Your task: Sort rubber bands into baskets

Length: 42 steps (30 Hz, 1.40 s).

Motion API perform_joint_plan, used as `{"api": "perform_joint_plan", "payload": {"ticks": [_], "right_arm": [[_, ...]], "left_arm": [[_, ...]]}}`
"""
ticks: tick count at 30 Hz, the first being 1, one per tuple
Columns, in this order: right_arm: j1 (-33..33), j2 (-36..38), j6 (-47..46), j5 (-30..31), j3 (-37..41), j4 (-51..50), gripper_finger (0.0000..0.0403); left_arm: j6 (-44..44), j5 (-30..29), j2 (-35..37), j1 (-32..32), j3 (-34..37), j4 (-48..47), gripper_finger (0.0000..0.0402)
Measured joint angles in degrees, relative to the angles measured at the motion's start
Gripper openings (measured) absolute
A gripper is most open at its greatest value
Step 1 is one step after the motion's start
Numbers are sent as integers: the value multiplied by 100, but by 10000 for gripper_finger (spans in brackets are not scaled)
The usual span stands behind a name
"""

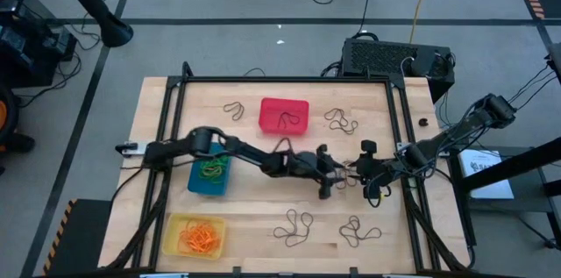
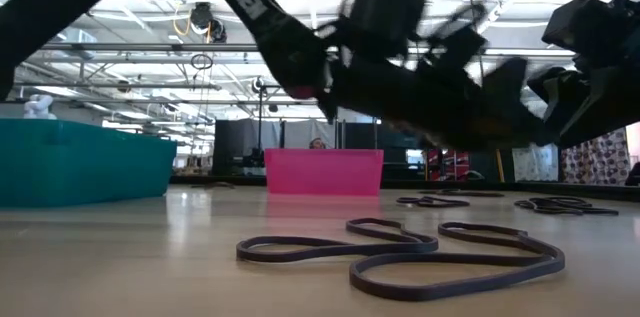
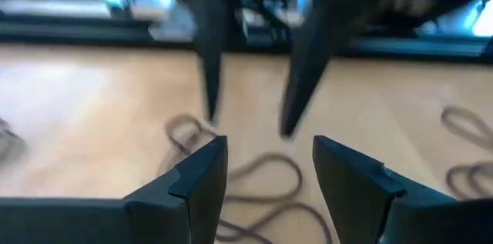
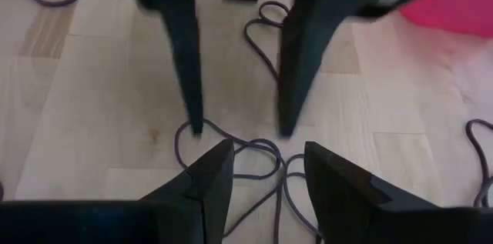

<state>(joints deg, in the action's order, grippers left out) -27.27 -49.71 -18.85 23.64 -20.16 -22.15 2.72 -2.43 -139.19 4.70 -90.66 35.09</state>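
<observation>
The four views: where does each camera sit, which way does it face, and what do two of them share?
High view: above the table, looking straight down; both arms meet mid-table, left hand, right hand.
Low view: at table height, looking level toward the red basket; arms cross overhead.
Left wrist view: on the left arm, past its own open fingers toward the other hand.
Right wrist view: the same from the right arm, fingers apart.
Shared: both wrist views show dark bands on the wood between the hands.

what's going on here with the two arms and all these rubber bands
Two robot arms are sorting rubber bands into tubs. The left claw and right claw meet nose to nose at mid-table, both open over dark bands. The red basket holds dark bands, the blue basket green, the yellow basket orange.
</observation>
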Motion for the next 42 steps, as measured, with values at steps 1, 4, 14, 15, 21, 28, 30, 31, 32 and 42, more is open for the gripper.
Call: {"api": "perform_joint_plan", "payload": {"ticks": [1, 4, 14, 15, 21, 28, 30, 31, 32, 42], "right_arm": [[0, 0, -4, 0, 0, 2, 153], [0, 0, -82, 2, 0, 7, 153], [0, 0, -101, 2, 0, 11, 153], [0, 0, -101, 2, 0, 11, 153], [0, 0, -21, 5, 0, 140, 153], [0, 0, 20, 5, 0, 225, 153], [0, 0, 22, 4, 0, 227, 153], [0, 0, 22, 6, 0, 235, 153], [0, 0, 22, 6, 0, 254, 153], [0, 0, 9, 4, 0, 403, 153]], "left_arm": [[29, -30, -110, 15, -156, -187, 198], [291, -342, -341, 36, -524, -677, 198], [450, -1019, -495, 105, -711, -1121, 198], [452, -1012, -497, 113, -710, -1145, 198], [605, -1050, -497, 139, -708, -1360, 198], [874, -1176, -494, 139, -707, -1552, 178], [875, -1163, -494, 141, -707, -1558, 169], [874, -1160, -494, 143, -707, -1566, 165], [874, -1154, -494, 143, -707, -1589, 161], [883, -829, -769, 141, -889, -1384, 105]]}}
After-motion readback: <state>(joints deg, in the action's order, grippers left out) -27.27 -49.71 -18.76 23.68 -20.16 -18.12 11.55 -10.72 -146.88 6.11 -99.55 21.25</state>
